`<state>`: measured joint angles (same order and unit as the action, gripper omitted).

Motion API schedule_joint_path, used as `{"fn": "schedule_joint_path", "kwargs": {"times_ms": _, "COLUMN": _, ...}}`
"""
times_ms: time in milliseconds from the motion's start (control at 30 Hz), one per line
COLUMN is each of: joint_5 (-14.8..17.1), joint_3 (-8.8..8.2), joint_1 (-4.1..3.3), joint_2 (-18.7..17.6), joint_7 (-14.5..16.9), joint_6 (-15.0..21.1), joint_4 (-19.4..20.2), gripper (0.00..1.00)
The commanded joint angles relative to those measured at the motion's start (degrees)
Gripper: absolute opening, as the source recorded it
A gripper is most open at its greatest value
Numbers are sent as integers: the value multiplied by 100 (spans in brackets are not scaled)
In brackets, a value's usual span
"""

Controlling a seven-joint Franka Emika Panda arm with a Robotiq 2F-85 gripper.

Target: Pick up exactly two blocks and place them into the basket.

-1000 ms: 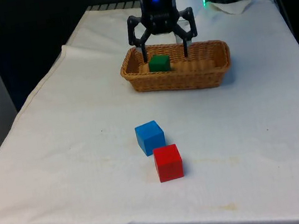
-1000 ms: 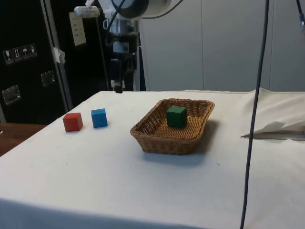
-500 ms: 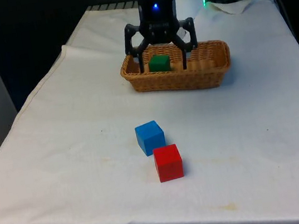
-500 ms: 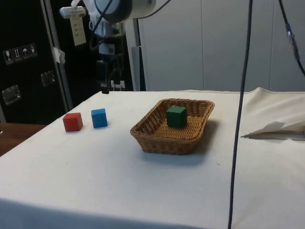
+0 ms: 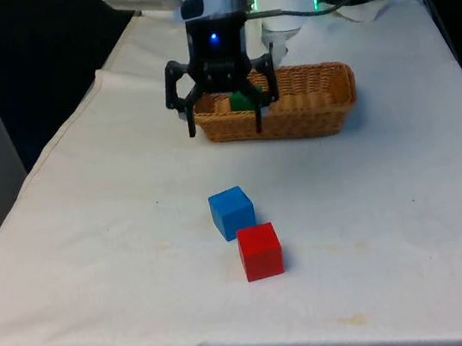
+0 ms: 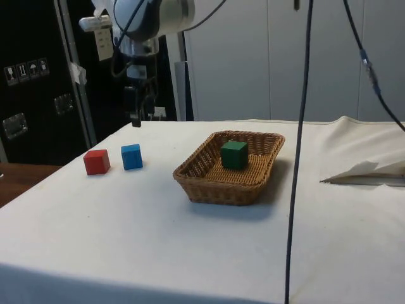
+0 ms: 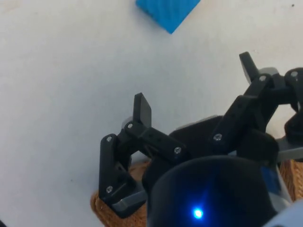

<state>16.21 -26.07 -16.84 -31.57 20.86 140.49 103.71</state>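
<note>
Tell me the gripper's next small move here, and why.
Probably carry on from the basket towards the blue block and lower over it. The green block already lies in the basket, so one more is needed. The gripper is open and empty, above the cloth, and the blue block sits nearer to it than the red block.

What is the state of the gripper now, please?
Gripper: open, holding nothing, above the cloth between the basket and the blue block.

Bright, even light; soft faint shadows
</note>
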Motion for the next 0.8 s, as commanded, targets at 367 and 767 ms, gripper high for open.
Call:
{"fn": "schedule_joint_path", "kwargs": {"times_ms": 367, "joint_5": 401, "joint_3": -212, "joint_1": 138, "joint_2": -699, "joint_7": 372, "joint_6": -212, "joint_4": -762, "gripper": 100}}
{"fn": "schedule_joint_path", "kwargs": {"times_ms": 767, "joint_5": 1008, "joint_3": -143, "joint_1": 264, "joint_2": -1243, "joint_7": 579, "joint_6": -384, "joint_4": -1369, "gripper": 100}}
